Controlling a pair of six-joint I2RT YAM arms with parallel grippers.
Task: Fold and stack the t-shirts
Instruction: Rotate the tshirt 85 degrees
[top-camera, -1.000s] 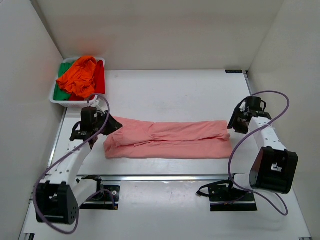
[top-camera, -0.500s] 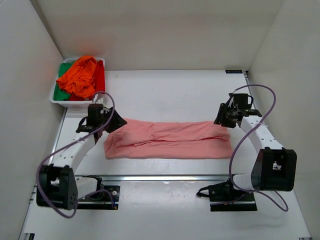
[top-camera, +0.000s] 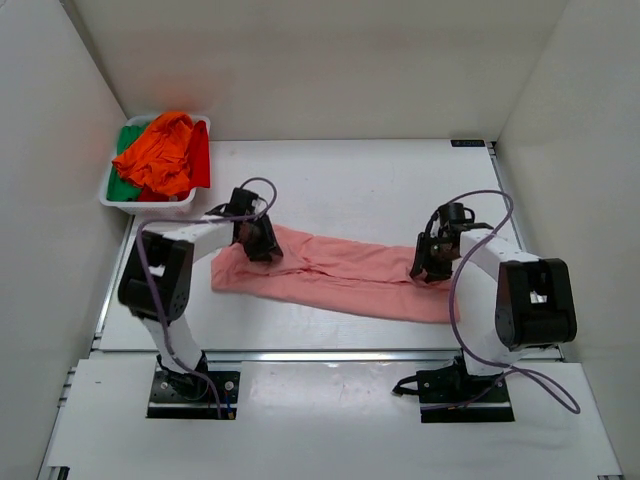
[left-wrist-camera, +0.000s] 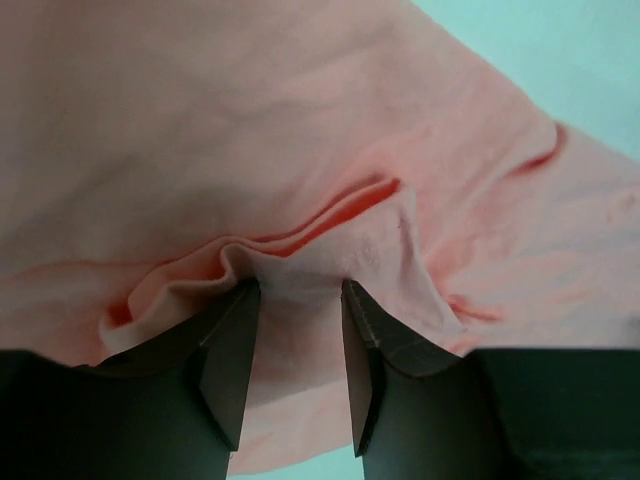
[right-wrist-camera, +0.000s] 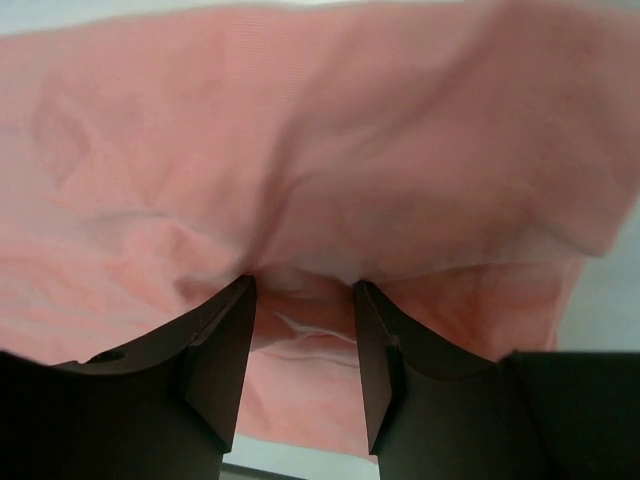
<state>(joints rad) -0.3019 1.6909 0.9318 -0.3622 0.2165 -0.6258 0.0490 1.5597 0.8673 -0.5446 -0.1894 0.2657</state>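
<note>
Folding of the salmon-pink t-shirt (top-camera: 340, 272), a long band across the middle of the table (top-camera: 350, 190), seems in hand: left gripper (top-camera: 262, 245) and right gripper (top-camera: 428, 268) each straddle a cloth ridge well in from its far edge, fingers half-apart, grip unclear, so next they should pinch firmly and lift together.

We set the top external camera high above and behind both arm bases. It faces down and forward from far off and takes in the whole table (top-camera: 350, 180), with the white tray (top-camera: 140, 207) well beyond the left pincer (top-camera: 262, 245).

We set each wrist camera just behind its own pincer, facing along the fingers at very close range. Ahead of the left pincer (left-wrist-camera: 300, 290) and the right pincer (right-wrist-camera: 300, 285), only the salmon-pink shirt (left-wrist-camera: 250, 130) fills the view.

All three views share that shirt (top-camera: 350, 270). Each wrist view covers only the patch at its own pincer.
</note>
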